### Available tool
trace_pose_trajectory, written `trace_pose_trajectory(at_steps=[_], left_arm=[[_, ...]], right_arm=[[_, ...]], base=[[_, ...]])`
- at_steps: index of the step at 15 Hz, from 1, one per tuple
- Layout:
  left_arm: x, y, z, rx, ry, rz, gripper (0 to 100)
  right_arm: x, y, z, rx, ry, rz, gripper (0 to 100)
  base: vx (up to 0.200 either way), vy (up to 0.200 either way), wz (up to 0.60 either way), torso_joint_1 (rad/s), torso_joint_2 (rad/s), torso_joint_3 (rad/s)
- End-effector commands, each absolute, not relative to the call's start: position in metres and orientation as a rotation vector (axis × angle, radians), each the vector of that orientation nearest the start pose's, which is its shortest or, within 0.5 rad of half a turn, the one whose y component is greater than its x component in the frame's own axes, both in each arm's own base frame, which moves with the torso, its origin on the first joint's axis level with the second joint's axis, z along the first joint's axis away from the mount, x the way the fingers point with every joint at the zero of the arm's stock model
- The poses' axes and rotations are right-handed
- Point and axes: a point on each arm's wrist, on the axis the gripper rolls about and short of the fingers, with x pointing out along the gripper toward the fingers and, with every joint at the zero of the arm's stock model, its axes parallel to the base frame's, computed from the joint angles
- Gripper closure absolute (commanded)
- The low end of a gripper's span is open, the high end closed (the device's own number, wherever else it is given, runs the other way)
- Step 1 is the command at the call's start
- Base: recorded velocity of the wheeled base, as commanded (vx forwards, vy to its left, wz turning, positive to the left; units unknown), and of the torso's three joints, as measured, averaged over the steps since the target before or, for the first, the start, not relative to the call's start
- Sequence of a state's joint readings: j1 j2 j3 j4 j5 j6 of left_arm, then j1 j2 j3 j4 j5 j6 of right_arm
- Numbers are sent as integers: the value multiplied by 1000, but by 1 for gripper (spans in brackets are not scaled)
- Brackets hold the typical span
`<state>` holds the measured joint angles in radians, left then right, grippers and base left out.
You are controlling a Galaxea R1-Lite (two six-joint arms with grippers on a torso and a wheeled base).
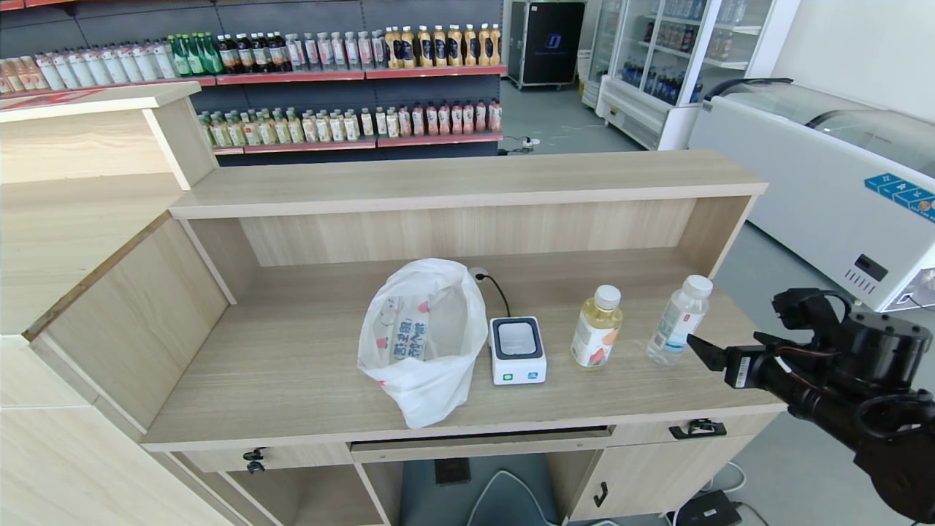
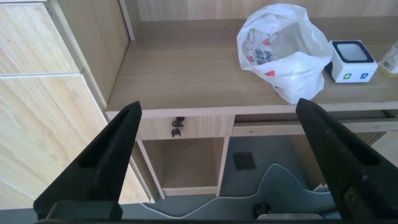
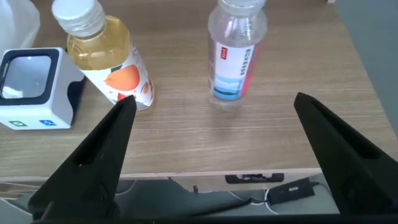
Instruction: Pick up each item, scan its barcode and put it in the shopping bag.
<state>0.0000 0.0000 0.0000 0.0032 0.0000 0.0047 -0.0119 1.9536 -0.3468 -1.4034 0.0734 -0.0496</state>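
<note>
Right end effector (image 3: 214, 102): spreading wide, holding nothing, hovering off the surface (image 1: 292, 365) edge, facing the clear bottle (image 1: 678, 320).
Left end effector (image 2: 217, 104): spreading wide, empty, hanging out front.
Yellow drink bottle (image 1: 597, 327): standing between clear bottle and scanner (image 1: 517, 349).
Shopping bag (image 1: 424, 340): sitting just left of scanner, contents unclear.

Bright, even daylight; soft shadows; edge distortion.

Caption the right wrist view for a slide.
Right gripper, jaws open, facing the scanner, juice bottle and water bottle.
</note>
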Motion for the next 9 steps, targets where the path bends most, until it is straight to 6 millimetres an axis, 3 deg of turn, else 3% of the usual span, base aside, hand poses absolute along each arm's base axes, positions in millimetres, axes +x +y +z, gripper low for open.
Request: trace_pose_trajectory(at_steps=[1,9], left_arm=[[-23,0,75,5,3,0,0],[-23,0,75,5,3,0,0]], right_arm=[[299,12,67,-52,218,115,0],[335,35,45,-63,200,184,0]], base=[[0,0,0,0,0,0],[0,0,0,0,0,0]])
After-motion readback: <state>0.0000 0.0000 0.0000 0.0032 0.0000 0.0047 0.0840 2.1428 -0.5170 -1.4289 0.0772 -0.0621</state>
